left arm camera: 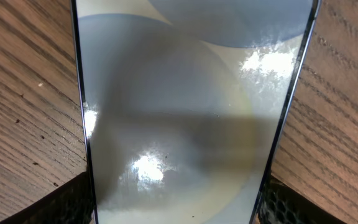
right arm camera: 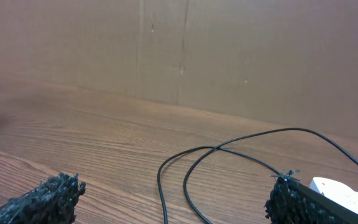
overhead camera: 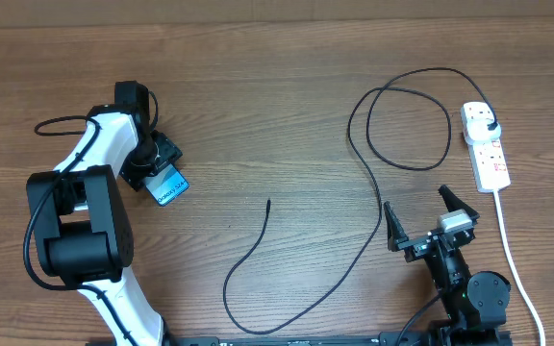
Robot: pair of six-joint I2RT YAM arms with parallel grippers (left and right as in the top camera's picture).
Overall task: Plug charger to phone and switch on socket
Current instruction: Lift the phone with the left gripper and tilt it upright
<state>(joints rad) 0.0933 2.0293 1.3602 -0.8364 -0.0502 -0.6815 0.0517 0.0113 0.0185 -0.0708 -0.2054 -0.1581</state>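
1. At the left of the worktop [overhead camera: 287, 67], screen up: phone [overhead camera: 168, 185], set between the fingers of the left hand [left arm camera: 179, 208].
2. That hand partly spread, pads [left arm camera: 64, 205] against both long edges, so pinching the phone across its width by the look of it. Lifted or resting on the wood: cannot tell.
3. Likely stiff and fairly light, slick at glass and frame, fragile if dropped. Best held by the long edges, as here, with the port end left free. Which end carries the port is not visible.
4. Well apart from the phone: charger [overhead camera: 350, 130]. Free tip [overhead camera: 268, 203] near mid-worktop, thin black cable curling toward the front edge, back up into a loop, then on to the plug [overhead camera: 490, 123] seated in the socket [overhead camera: 489, 159] at far right.
5. Probably limp and light, prone to twist or drag. Take hold just behind the tip, on the stiffer connector, to aim it.
6. Spread wide and holding nothing: right hand [overhead camera: 415, 199], near the front edge, between the cable and the socket's white cord [overhead camera: 513, 259].
7. Switch too small to make out. Probably calls for a light fingertip press, with the socket apt to slide.
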